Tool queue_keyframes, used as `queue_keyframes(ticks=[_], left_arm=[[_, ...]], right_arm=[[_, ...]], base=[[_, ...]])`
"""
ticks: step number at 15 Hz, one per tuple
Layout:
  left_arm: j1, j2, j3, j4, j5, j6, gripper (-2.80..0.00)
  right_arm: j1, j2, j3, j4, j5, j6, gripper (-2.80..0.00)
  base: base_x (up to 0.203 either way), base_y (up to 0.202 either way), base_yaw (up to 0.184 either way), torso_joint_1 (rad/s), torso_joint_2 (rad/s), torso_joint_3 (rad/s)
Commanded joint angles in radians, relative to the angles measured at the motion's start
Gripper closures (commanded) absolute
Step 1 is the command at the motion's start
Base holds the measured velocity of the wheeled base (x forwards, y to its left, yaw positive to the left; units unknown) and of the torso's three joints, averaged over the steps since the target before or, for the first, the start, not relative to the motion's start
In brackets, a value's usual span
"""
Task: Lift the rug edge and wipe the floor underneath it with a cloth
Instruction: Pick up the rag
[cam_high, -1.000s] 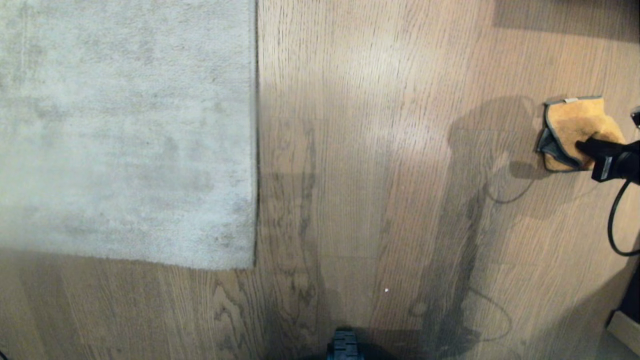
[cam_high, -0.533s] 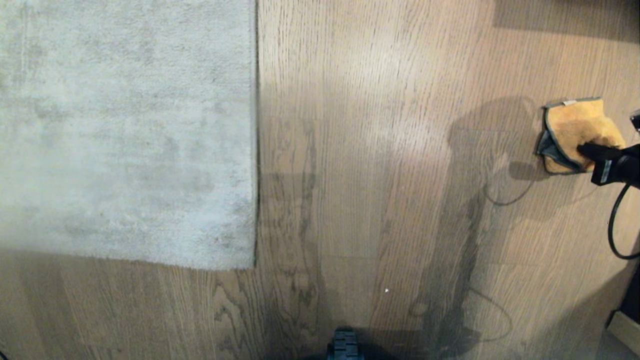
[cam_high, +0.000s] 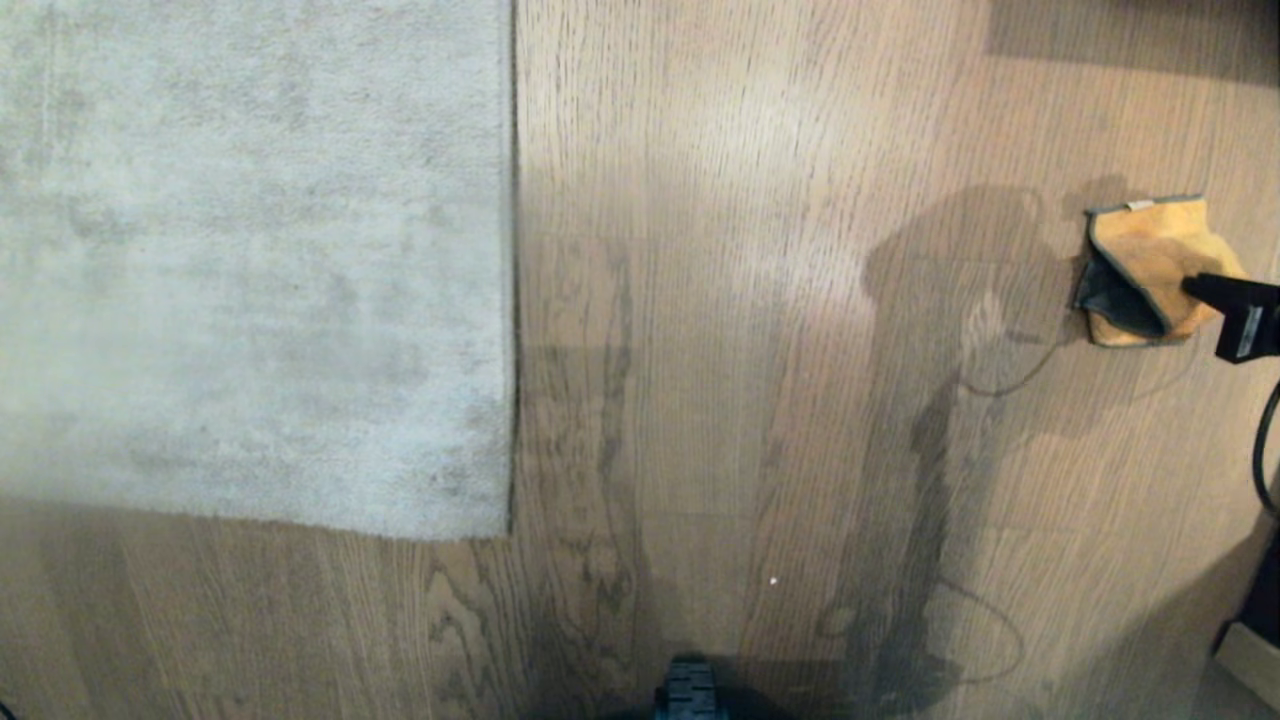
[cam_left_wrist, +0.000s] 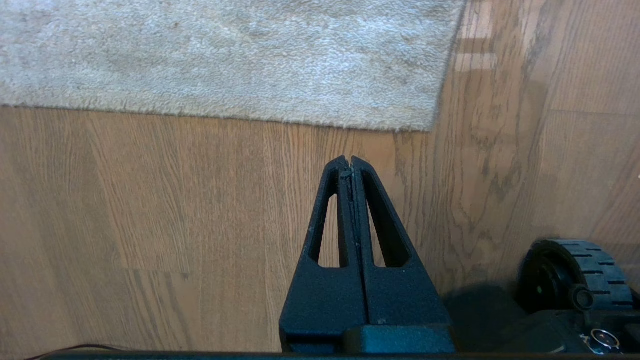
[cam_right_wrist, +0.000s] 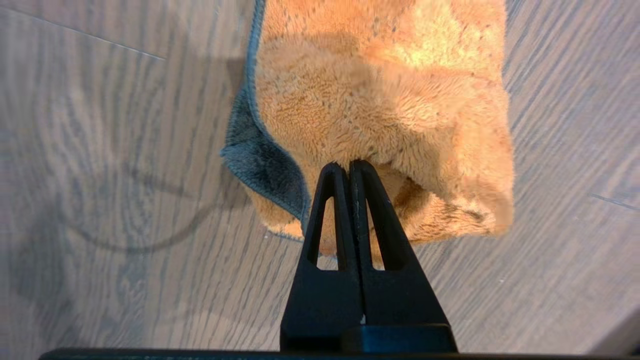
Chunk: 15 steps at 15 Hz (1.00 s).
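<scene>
Right gripper clamped on cloth at far right; rug flat at left.

The rug edge (cam_high: 512, 300) lies flat on the floor (cam_high: 720, 330), running straight down the left half of the head view to a corner. The left gripper (cam_left_wrist: 350, 162) hangs over bare planks just short of the rug's near edge, jaws pressed together, holding nothing. At far right, the right gripper (cam_right_wrist: 348, 165) is pinched tight on a fold of the cloth (cam_high: 1140, 270), whose grey reverse (cam_right_wrist: 260, 160) is turned up along one side.
</scene>
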Motion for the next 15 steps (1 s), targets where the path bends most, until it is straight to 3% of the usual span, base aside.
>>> queue_keyframes(ticks=[1, 7, 15], left_arm=[[0.0, 0.0, 0.0, -0.001, 0.001, 0.0, 0.0], [0.0, 0.0, 0.0, 0.0, 0.001, 0.0, 0.0], [0.0, 0.0, 0.0, -0.001, 0.001, 0.0, 0.0]], right_arm=[[-0.001, -0.045, 0.006, 0.005, 0.003, -0.003, 0.0], [-0.02, -0.107, 0.002, 0.105, 0.001, -0.007, 0.0], [-0.064, -0.141, 0.007, 0.137, 0.001, -0.009, 0.0]], base=[[0.0, 0.0, 0.0, 0.0, 0.0, 0.0], [0.0, 0.0, 0.0, 0.0, 0.0, 0.0], [0.0, 0.0, 0.0, 0.0, 0.0, 0.0]])
